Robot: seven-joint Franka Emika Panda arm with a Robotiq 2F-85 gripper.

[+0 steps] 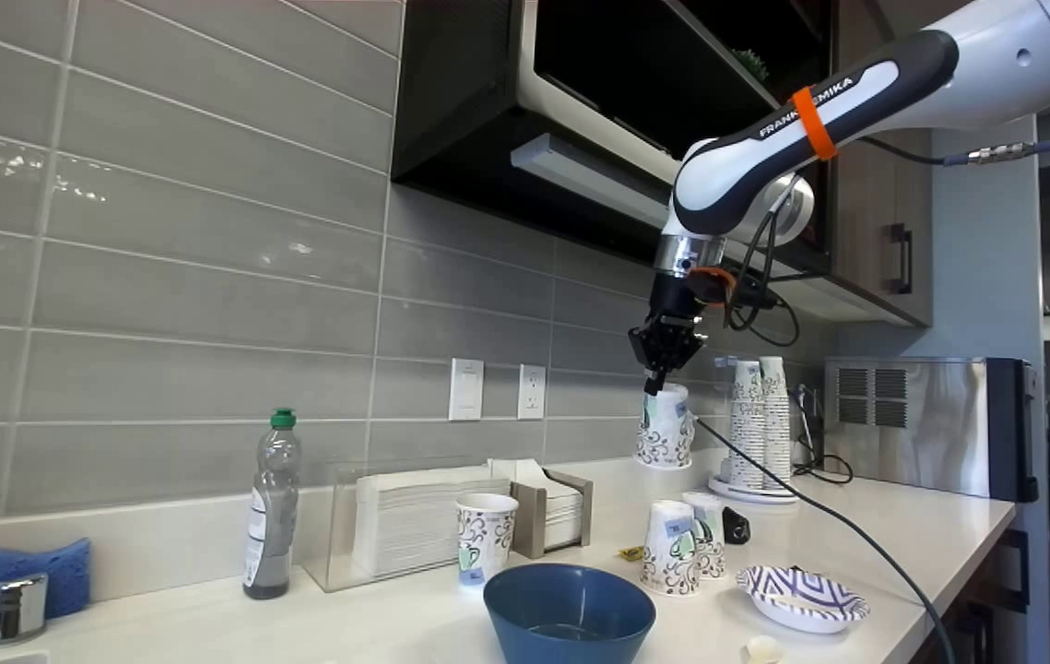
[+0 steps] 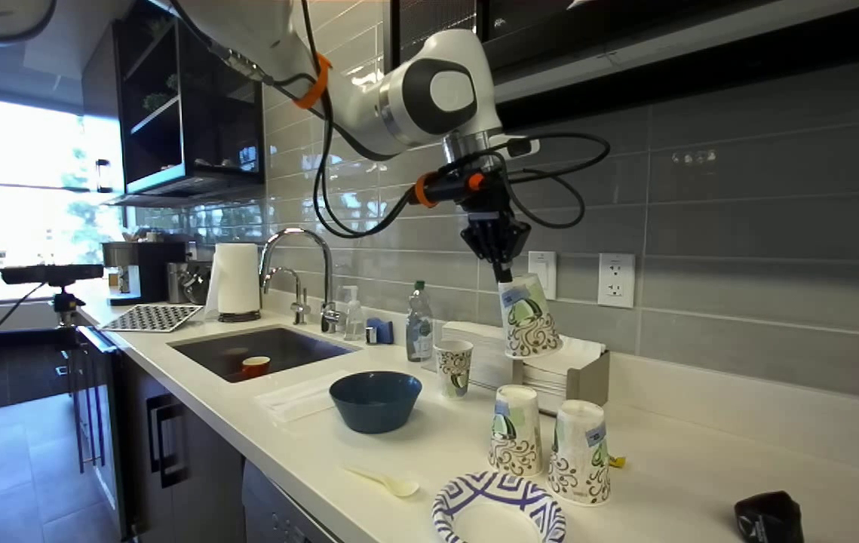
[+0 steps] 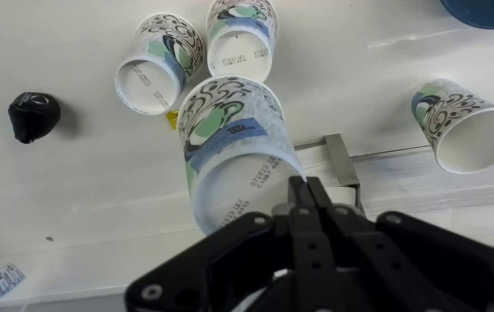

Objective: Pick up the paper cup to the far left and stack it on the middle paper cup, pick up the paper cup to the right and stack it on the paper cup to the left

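Observation:
My gripper [image 1: 655,383] is shut on the bottom rim of an upside-down patterned paper cup [image 1: 666,429]. It holds this cup in the air, slightly tilted in an exterior view [image 2: 529,320]. In the wrist view the fingertips [image 3: 306,184] pinch the rim of the held cup [image 3: 233,134]. Two more paper cups stand upside down side by side on the counter below: one nearer the bowl [image 2: 516,437] and one farther from it [image 2: 580,460]. They also show in the wrist view, as the nearer cup [image 3: 240,50] and the farther cup [image 3: 160,65].
An upright paper cup [image 2: 453,367] stands by the napkin holder [image 2: 587,377]. A blue bowl [image 1: 571,613], a patterned paper plate [image 1: 801,599], a spoon [image 2: 384,480] and a black object [image 2: 768,516] lie around. Tall cup stacks [image 1: 760,424] stand behind. A cabinet [image 1: 580,175] hangs overhead.

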